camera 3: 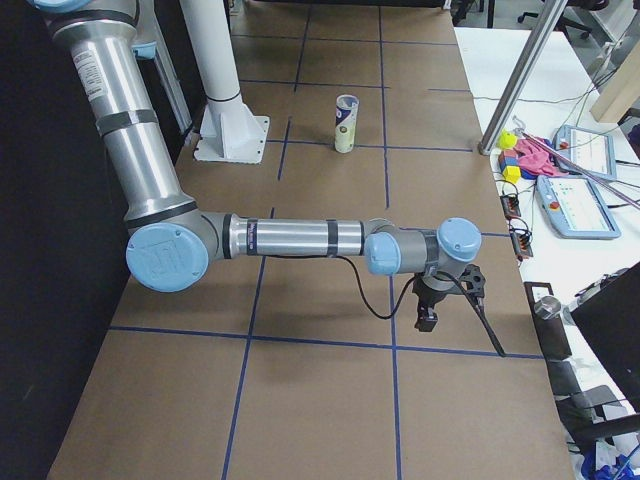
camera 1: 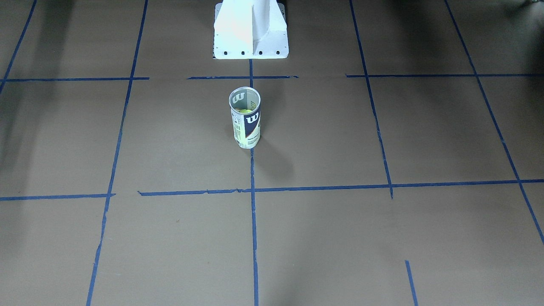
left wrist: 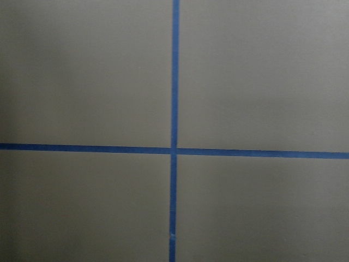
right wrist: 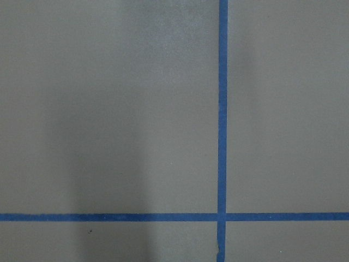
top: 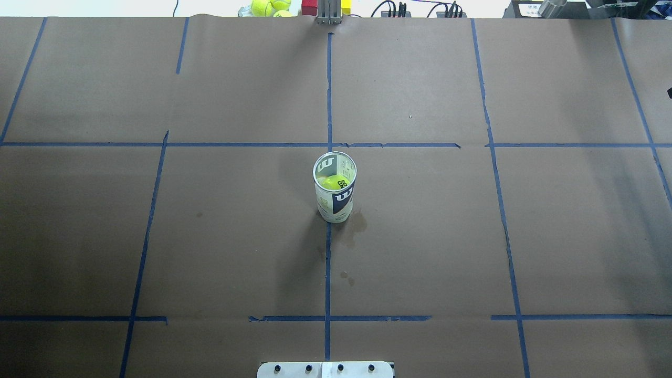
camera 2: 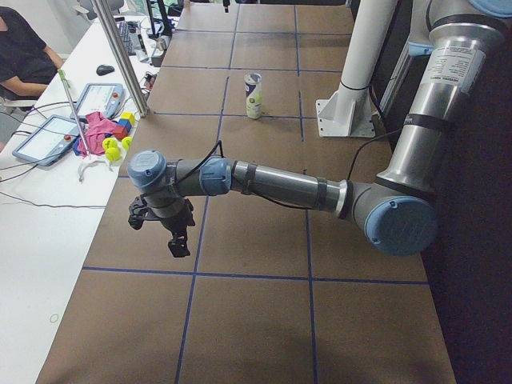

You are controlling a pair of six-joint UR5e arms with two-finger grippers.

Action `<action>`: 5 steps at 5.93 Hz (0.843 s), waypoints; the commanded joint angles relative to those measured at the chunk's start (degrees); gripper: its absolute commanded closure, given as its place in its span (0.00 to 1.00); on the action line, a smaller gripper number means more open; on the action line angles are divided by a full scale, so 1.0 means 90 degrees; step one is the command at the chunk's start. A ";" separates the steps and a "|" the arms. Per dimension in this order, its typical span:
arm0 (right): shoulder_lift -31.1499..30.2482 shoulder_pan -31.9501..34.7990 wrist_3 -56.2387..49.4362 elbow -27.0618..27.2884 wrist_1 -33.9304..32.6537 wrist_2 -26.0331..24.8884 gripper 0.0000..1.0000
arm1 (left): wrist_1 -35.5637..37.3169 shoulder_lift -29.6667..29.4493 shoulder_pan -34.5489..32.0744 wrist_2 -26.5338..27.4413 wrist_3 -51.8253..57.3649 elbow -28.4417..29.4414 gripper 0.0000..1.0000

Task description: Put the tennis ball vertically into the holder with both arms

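Standing upright on brown paper-covered tabletop (top: 420, 236): clear cylindrical holder (top: 336, 203), metal-rimmed mouth up, fuzzy yellow-green tennis ball (top: 333, 183) seated inside. Left fingers (camera 2: 178, 245) and right fingers (camera 3: 427, 319) hanging well apart from it; both spread wide.

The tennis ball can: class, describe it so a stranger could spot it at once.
Find the white pedestal on the brown table. Straight out from it, by the central blue tape line, stands the holder, upright. It alone is a clear can with a navy Wilson label, a tennis ball inside.
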 commanded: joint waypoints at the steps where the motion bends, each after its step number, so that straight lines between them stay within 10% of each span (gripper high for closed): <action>1: 0.0082 0.0159 -0.1143 0.0109 -0.0749 0.0011 0.00 | -0.0013 0.0053 0.0250 0.0066 0.0005 -0.0015 0.00; 5: 0.0044 0.0179 -0.1167 0.0266 -0.0773 0.0030 0.00 | -0.0013 0.0169 0.0281 0.0038 -0.0024 -0.0044 0.00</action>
